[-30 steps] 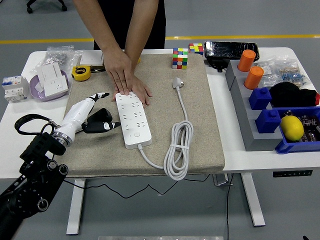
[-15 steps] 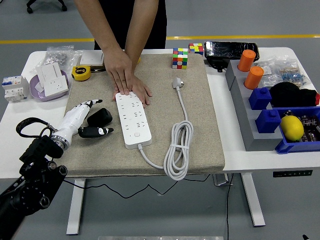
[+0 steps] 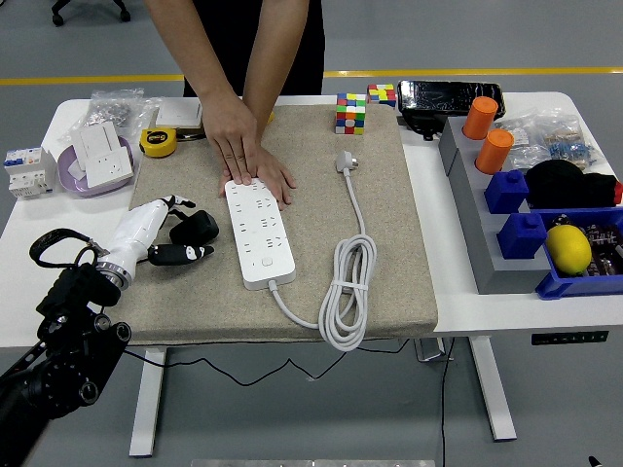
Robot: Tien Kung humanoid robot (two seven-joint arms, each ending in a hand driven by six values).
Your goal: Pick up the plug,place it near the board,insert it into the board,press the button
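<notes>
A black plug (image 3: 201, 225) lies on the beige mat (image 3: 311, 204), just left of the white power strip (image 3: 259, 234). My left hand (image 3: 187, 230) reaches in from the lower left with its fingers (image 3: 176, 202) spread. The plug rests between fingers and thumb, loosely and apart from them. A person at the far side presses both hands (image 3: 243, 154) on the strip's far end. The strip's button (image 3: 268, 262) sits near its front end. My right hand does not show.
The strip's white cord coils at the mat's front (image 3: 346, 290) and ends in a white plug (image 3: 345, 161). Two colour cubes (image 3: 350, 112), a yellow tape measure (image 3: 157, 142) and a purple bowl (image 3: 92, 165) stand behind. Blue bins (image 3: 545, 233) line the right side.
My left hand has come down around the black plug and started to close. The plug lies on the mat beside the strip. The person's hands have not moved.
</notes>
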